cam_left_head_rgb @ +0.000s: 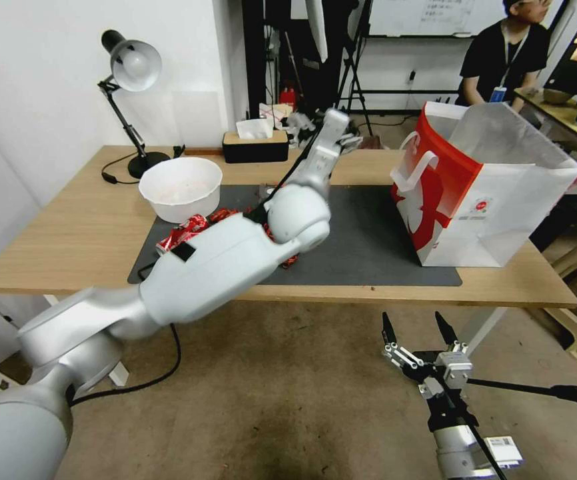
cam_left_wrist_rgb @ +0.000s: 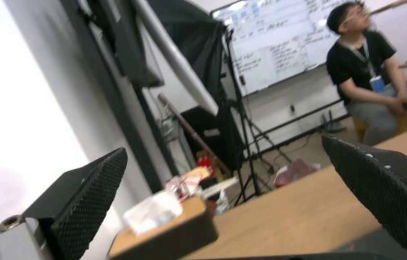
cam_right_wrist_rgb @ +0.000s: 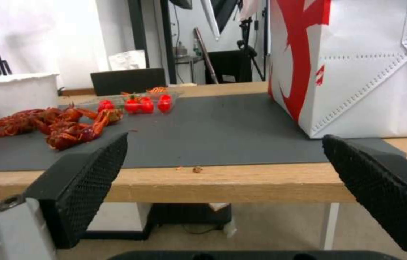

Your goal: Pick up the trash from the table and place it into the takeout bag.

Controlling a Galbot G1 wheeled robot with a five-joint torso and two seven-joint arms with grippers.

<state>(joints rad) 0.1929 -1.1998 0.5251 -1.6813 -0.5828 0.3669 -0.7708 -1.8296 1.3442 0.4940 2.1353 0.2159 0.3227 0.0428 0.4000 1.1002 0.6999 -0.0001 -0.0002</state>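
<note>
Light wood forms the table (cam_left_head_rgb: pixel 68 240), which is seen across the middle of the head view, with a dark grey mat (cam_left_head_rgb: pixel 362 240) laid on its centre. At the right of that frame, the takeout bag (cam_left_head_rgb: pixel 495 200) is stood upright on the mat's right end, its mouth open and its white handles (cam_left_head_rgb: pixel 412 170) hung over the red side. A white bowl (cam_left_head_rgb: pixel 182 187) is placed at the mat's upper left corner, and beside it, partly hidden by the left arm (cam_left_head_rgb: pixel 222 263), red trash (cam_left_head_rgb: pixel 182 233) is scattered on the mat. In the right wrist view this trash is seen as a pile of red crayfish shells (cam_right_wrist_rgb: pixel 54 124) at the left of the frame, with a clear plastic container (cam_right_wrist_rgb: pixel 141 101) of red pieces just behind it, both well apart from the bag.

The left gripper (cam_left_head_rgb: pixel 332 133) is raised above the far edge of the table, in the upper centre of the head view, near a black tissue box (cam_left_head_rgb: pixel 255 147); in its own wrist view its fingers (cam_left_wrist_rgb: pixel 88 195) are shown spread wide with nothing between them. The right gripper (cam_left_head_rgb: pixel 418 333) is held below the table's front edge, at the lower right of the head view, its fingers (cam_right_wrist_rgb: pixel 88 180) likewise set apart and empty. A desk lamp (cam_left_head_rgb: pixel 128 73) is stood at the table's upper left.
</note>
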